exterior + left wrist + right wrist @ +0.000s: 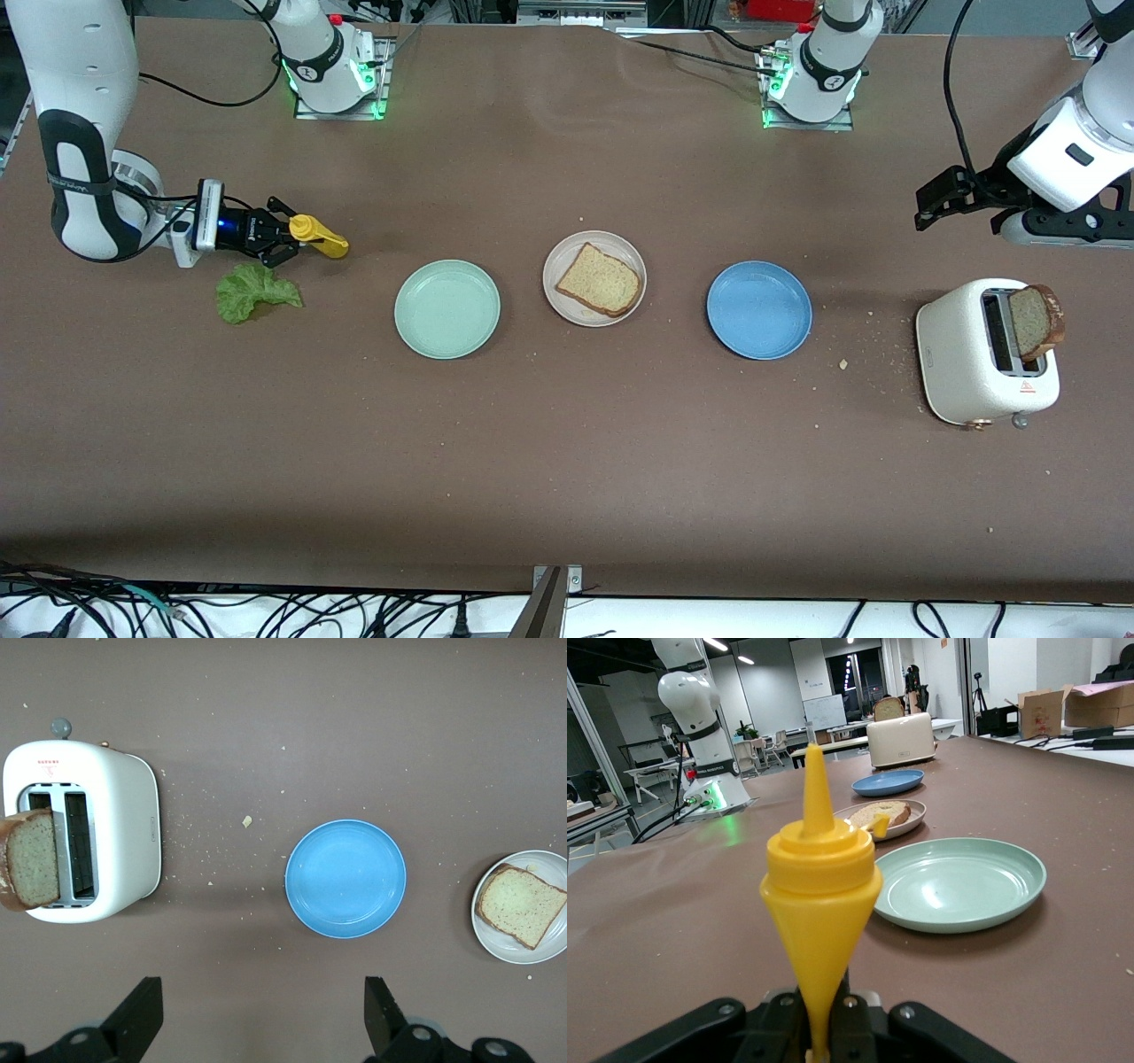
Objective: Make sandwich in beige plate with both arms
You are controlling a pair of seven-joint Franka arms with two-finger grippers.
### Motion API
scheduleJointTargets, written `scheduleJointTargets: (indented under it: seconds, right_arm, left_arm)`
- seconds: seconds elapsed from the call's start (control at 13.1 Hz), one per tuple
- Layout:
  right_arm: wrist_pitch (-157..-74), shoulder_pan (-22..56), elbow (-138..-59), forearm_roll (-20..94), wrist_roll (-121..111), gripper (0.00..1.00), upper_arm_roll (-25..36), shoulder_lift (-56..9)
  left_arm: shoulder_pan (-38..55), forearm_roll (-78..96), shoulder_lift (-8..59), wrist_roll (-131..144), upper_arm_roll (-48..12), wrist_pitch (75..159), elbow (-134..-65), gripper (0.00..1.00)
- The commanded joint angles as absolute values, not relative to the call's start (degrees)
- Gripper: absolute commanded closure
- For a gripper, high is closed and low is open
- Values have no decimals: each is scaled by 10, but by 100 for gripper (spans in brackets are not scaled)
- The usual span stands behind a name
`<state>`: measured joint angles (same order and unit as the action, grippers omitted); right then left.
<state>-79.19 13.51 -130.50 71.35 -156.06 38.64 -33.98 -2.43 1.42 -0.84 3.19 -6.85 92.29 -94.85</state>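
Three round plates sit in a row: mint green plate [447, 308], blue plate [759, 309], and between them the pale beige plate [594, 278] carrying one tan bread slice [599, 280]. A second slice [1036, 321] stands in the white toaster [985, 363]. One ruffled green lettuce leaf [255, 292] lies just nearer the camera than the right gripper [292, 236], clenched on a yellow squeeze bottle [819, 895]. The left gripper [261, 1014] waits, released, above the table near the toaster.

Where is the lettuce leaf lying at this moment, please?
The lettuce leaf lies on the table at the right arm's end, just nearer the front camera than the right gripper.
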Motion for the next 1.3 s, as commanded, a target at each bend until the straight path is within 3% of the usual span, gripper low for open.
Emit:
scheduleJointTargets:
  seconds: [0.0, 0.31, 0.38, 0.54, 0.69, 1.22]
  right_arm:
    - [-799, 123, -1309, 703, -1593, 100, 370, -337]
    - [-801, 120, -1307, 703, -1597, 90, 361, -352]
    - [-800, 120, -1307, 703, -1593, 76, 361, -352]
    - [-802, 120, -1306, 704, -1581, 26, 360, -352]
    - [-809, 119, -1306, 704, -1561, 4, 358, -347]
    - [-953, 112, -1302, 622, -1358, 3, 358, -234]
  left_arm:
    - [-25, 28, -11, 34, -67, 919, -948, 0]
    - [-25, 28, -11, 34, -67, 919, -948, 0]
    - [-25, 28, -11, 34, -67, 919, -948, 0]
    - [-25, 28, -11, 34, -67, 919, -948, 0]
    - [-25, 28, -11, 34, -67, 919, -948, 0]
    - [-25, 28, -11, 34, -67, 919, -948, 0]
